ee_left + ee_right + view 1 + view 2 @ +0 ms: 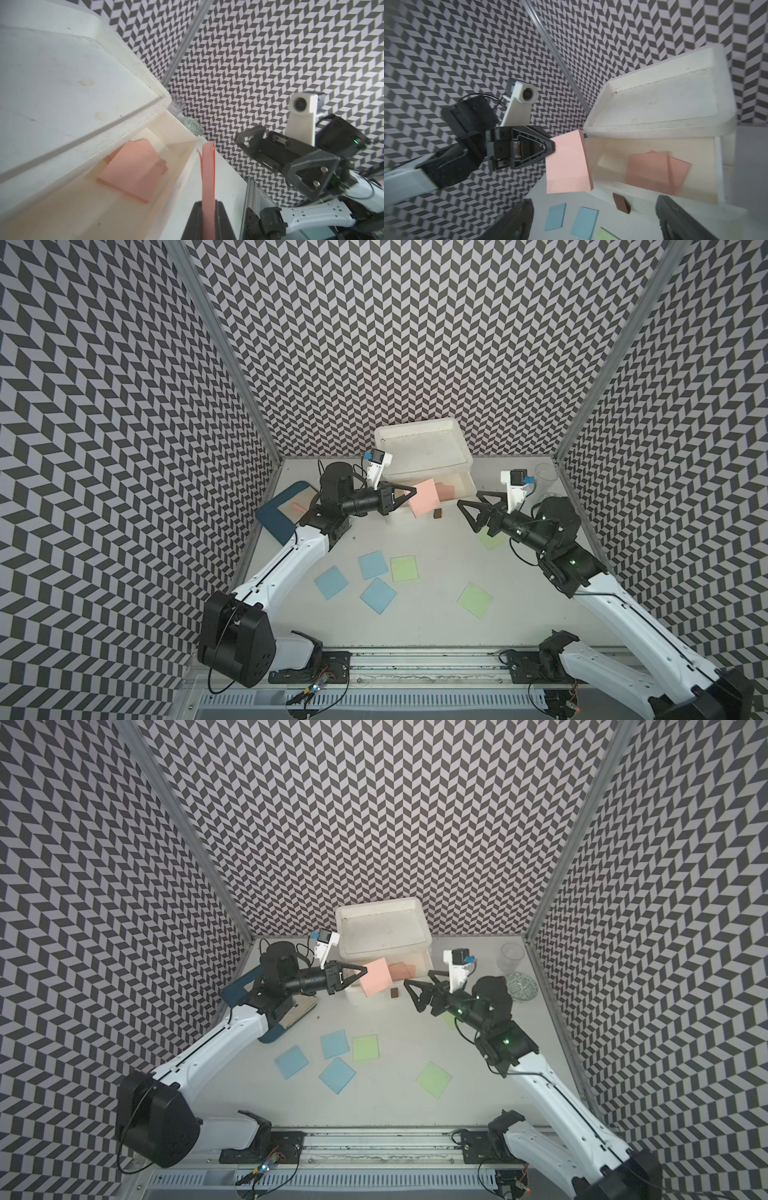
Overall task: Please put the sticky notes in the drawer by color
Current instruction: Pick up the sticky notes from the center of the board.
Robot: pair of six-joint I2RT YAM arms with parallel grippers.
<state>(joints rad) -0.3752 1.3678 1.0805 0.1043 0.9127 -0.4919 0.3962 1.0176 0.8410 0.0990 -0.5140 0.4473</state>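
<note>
The white drawer (419, 429) (380, 905) stands at the back, its lower part pulled out. Two salmon pink sticky notes (446, 491) (133, 170) (652, 170) lie inside it. My left gripper (409, 494) (362, 972) (208, 204) is shut on another pink note (424, 498) (207, 172) (566, 164), held on edge just beside the open drawer's left end. To the drawer's right my right gripper (471, 499) (419, 978) (593, 220) is open and empty. Three pale blue notes (372, 564) and light green ones (403, 568) lie on the table; one green note (490, 538) is partly under the right arm.
A dark blue tray (274, 518) holding a beige sheet (295, 506) sits at the left, partly under the left arm. A clear glass (512, 955) and a patterned dish (521, 986) stand at the back right. The drawer's brown handle (437, 513) (622, 202) juts forward.
</note>
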